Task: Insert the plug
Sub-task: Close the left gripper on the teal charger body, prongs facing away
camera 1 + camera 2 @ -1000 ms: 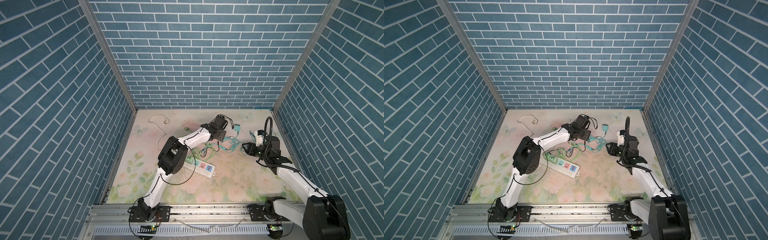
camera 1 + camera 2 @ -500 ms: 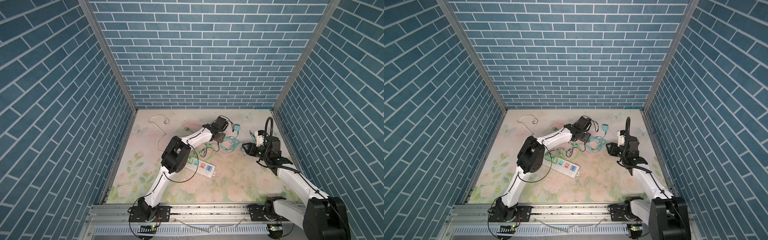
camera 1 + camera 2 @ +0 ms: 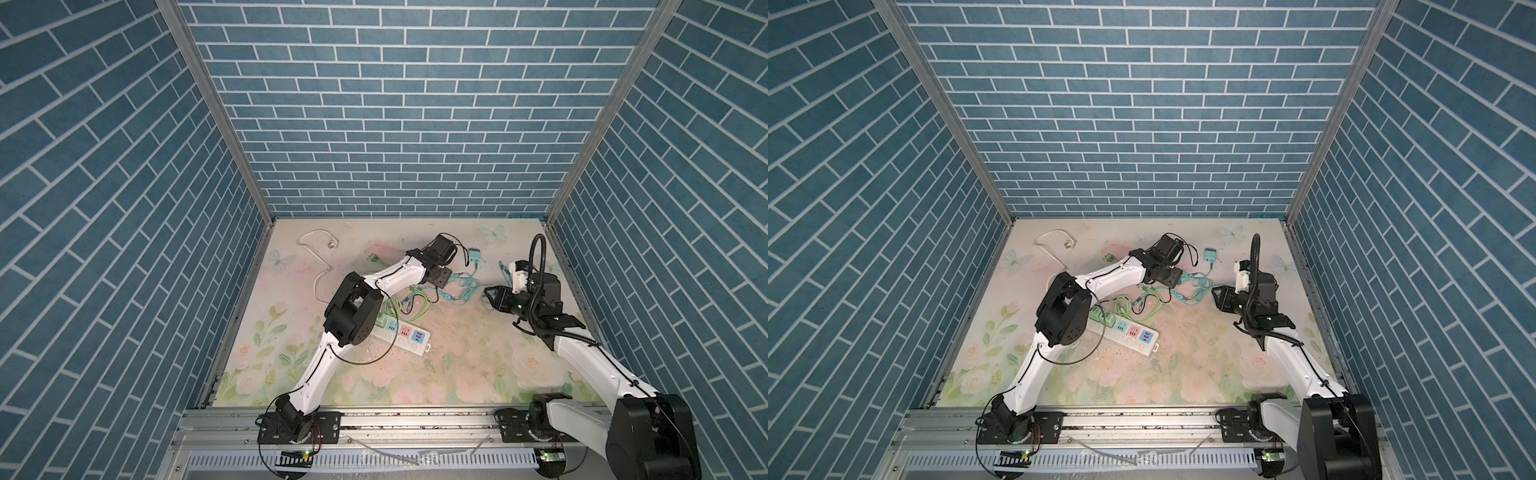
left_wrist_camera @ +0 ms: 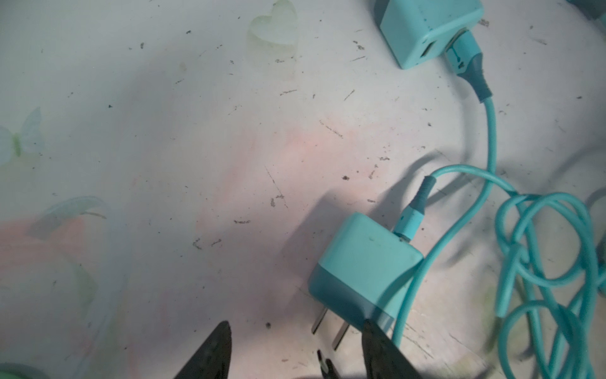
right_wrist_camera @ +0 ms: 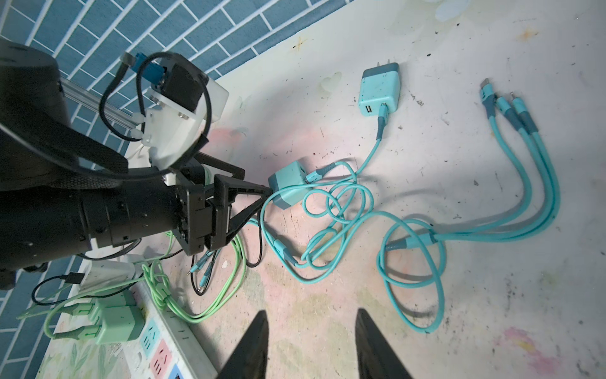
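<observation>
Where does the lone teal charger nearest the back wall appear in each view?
In a top view: teal charger right of the left arm's wrist, near the back wall.
In a top view: same place.
Left wrist: beyond the left tool, cut by the frame edge.
Right wrist: far ahead of the right tool, prongs toward the brick wall.
Shared landmark: the teal cable plugged into it.

readable text: none | brands, numbers: none | power strip (image 3: pixel 417 347): socket markings too small to read
</observation>
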